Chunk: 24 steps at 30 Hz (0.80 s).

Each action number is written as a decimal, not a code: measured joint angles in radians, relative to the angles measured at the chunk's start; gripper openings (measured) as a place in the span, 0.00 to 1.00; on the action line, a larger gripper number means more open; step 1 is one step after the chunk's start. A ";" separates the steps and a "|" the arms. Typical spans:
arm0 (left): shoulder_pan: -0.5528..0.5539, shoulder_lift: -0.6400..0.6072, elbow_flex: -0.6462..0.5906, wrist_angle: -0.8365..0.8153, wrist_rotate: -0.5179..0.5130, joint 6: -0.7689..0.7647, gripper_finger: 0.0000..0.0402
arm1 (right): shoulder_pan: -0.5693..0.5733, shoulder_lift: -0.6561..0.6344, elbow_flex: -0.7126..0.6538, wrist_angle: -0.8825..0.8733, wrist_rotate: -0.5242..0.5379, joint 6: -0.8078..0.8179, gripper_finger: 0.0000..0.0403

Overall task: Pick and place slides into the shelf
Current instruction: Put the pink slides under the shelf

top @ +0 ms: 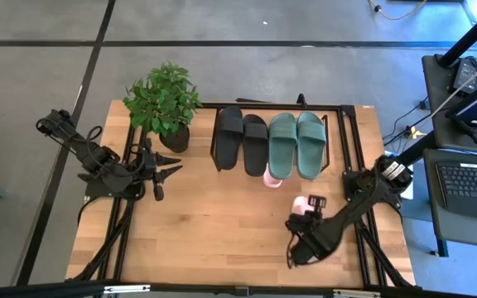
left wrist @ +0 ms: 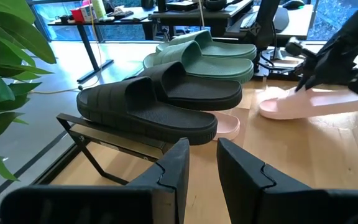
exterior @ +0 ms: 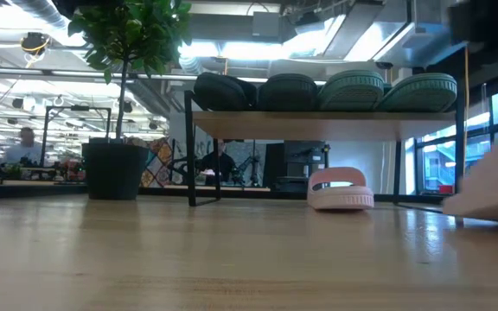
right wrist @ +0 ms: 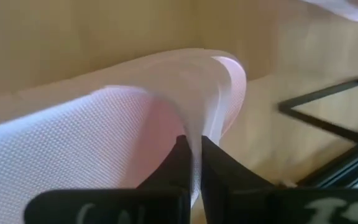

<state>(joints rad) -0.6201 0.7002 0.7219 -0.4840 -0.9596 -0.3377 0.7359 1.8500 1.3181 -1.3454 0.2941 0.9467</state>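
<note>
A pale pink slide (right wrist: 104,118), woven-textured on its footbed, is pinched at its thin strap edge by the right pincer (right wrist: 191,162) over the wooden tabletop (top: 214,223), near the shelf (top: 342,132) bearing ribbed black and green slides. The left pincer (left wrist: 201,168) hangs slightly spread beside the plant (top: 166,101).

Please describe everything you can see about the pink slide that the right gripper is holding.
The pink slide is pale pink, rubber-like, with a fine textured footbed and one wide strap. The right gripper is shut on the strap's thin edge. It is held above the table's right front part, apart from the shelf.
</note>
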 joint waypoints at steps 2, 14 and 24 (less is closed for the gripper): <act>0.000 0.000 0.000 0.000 0.000 0.000 0.19 | -0.036 0.000 -0.015 0.007 0.018 -0.015 0.03; 0.000 0.000 0.000 -0.001 0.002 0.000 0.19 | -0.180 0.000 -0.114 0.165 0.084 -0.179 0.03; 0.000 0.000 0.000 -0.001 0.007 -0.001 0.19 | -0.260 0.000 -0.118 0.169 0.181 -0.215 0.07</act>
<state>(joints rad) -0.6202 0.7003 0.7219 -0.4850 -0.9527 -0.3386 0.4755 1.8500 1.1999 -1.1761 0.4747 0.7316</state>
